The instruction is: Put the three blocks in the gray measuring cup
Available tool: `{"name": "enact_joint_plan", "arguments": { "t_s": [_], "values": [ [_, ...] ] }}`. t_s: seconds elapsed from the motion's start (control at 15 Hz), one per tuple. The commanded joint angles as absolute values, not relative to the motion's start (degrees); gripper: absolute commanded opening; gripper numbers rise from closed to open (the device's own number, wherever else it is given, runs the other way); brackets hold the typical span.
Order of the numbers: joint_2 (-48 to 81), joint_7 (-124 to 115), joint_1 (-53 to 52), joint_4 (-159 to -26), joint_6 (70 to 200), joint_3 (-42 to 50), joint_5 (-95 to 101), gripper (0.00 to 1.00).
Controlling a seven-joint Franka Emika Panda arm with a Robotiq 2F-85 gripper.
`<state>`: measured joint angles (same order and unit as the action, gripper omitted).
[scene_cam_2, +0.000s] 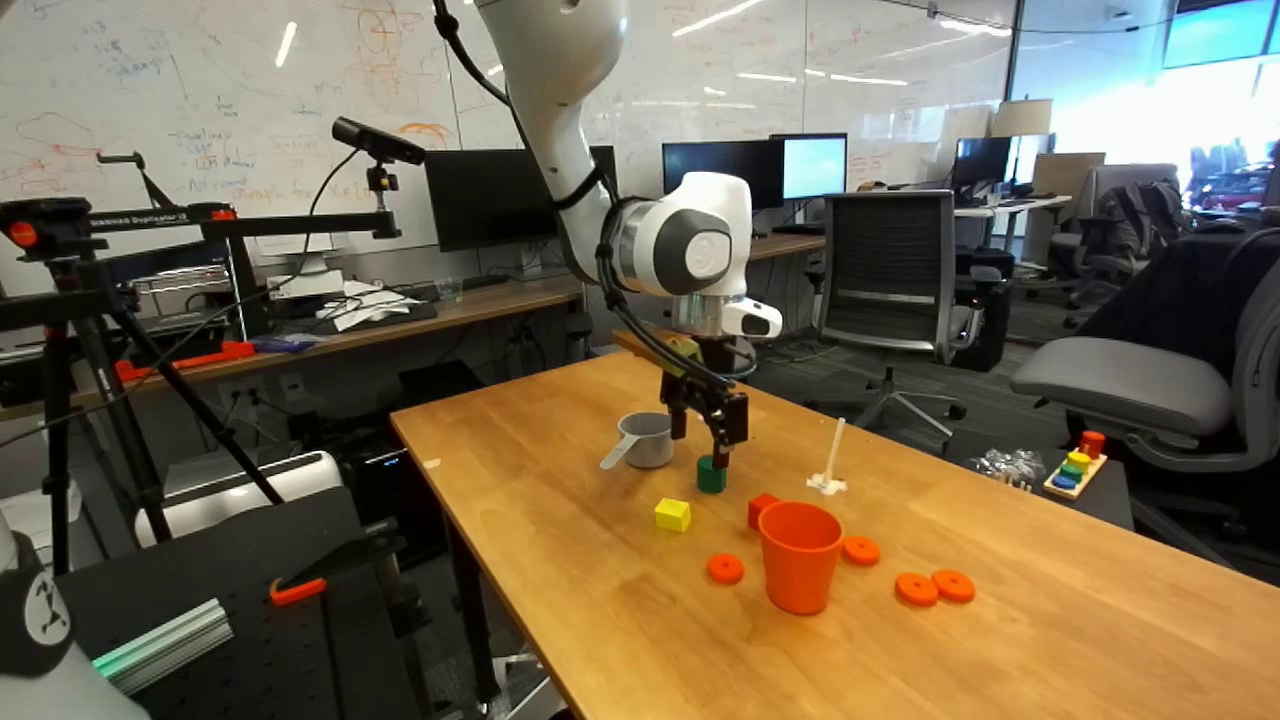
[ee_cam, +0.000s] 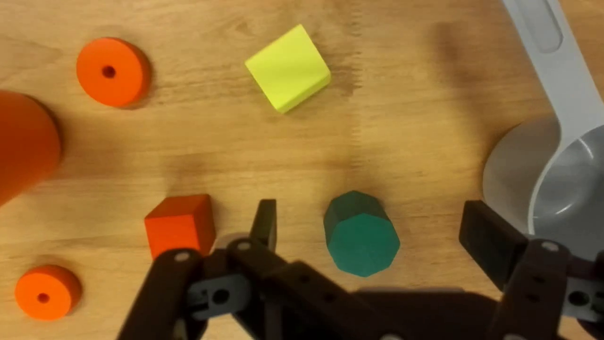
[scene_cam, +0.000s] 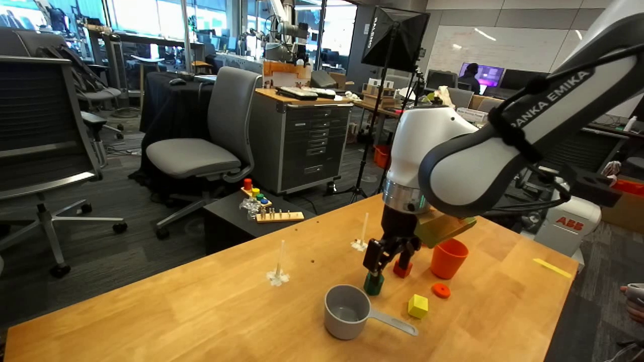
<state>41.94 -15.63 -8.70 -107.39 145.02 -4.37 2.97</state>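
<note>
Held the gripper [ee_cam: 370, 217] low over the table [scene_cam: 151, 311], pointed downward, with the fingers [ee_cam: 491, 242] spread wide, and gripped nothing. Had the green block [ee_cam: 363, 243] upright in the gap as seen from the wrist, with bare table showing on both sides of it. Had one finger between the green block and the red block [ee_cam: 174, 233], the other between the green block and the gray cup [scene_cam: 341, 329]. Had the latter finger clear of the cup's wall, and both fingers raised above the table. Had all three blocks on the table, outside the gray cup. Saw the yellow block [ee_cam: 288, 68] apart from the fingers, near the handle [scene_cam: 395, 322] of the gray cup. Saw the red block in both exterior views between the green block and the taller orange cup [scene_cam_2: 800, 575], and partly covered by the gripper in the wrist view. Saw the gray cup upright, with the handle reaching out on the yellow block's side. Counted four flat orange discs [scene_cam_2: 725, 569] in an exterior view, one on one side of the orange cup and three on the other, with two of these close together.
</note>
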Motion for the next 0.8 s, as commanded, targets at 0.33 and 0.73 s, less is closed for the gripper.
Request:
{"name": "enact_joint_plan", "arguments": {
  "t_s": [0.33,0.73],
  "values": [
    [53.3,-15.0,-11.7,-90.2,137.3,-3.1,1.9,0.73],
    [52.8,-14.9,-10.4,-88.5,134.3,-3.5,0.6,0.27]
  ]
}}
